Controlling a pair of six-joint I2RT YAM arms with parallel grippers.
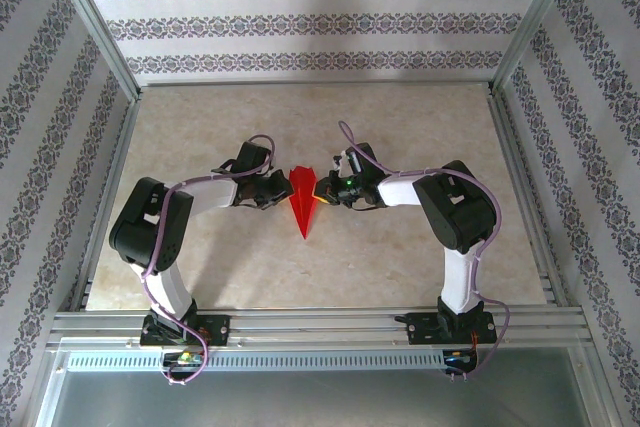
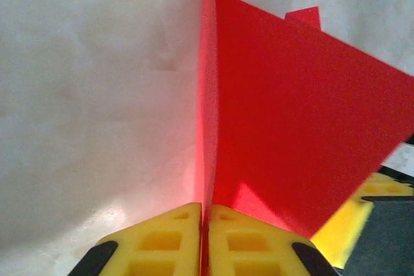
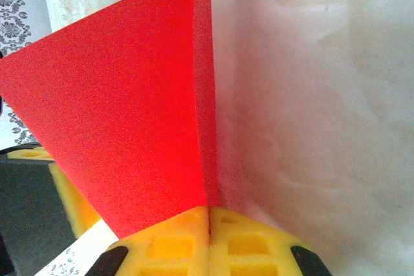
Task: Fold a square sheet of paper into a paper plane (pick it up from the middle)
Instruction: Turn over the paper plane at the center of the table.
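At the middle of the counter [image 1: 400, 127], between the two arms, lies the paper plane [image 1: 305, 199], a narrow red dart with its broad end toward the far wall and its tip toward the arm bases. The left jaws reach it from the left and the right jaws from the right, holding opposite side edges of the dart's wider half and leaving the tip free.

In the left wrist view the yellow pads [image 2: 162, 244] are pressed together with a thin upright edge of the red paper caught between them. A flat red panel spreads away to the right of that edge, toward the pale counter. The right wrist view mirrors this: its yellow pads [image 3: 259, 244] are shut on an upright red fold, and the panel slopes off to the left. A corner of the opposite arm's pad [image 2: 346, 234] shows low in each wrist view, so the two grips sit across from each other on the same sheet.

The likely reason for this hold is the crease. Pinching the outer edge of each wing leaves the raised centre ridge free between the two grips. Gripping near the middle also balances the light paper, so it does not droop from one end. The folding looks close to finished. Whether the ridge is lifted clear of the counter cannot be told.
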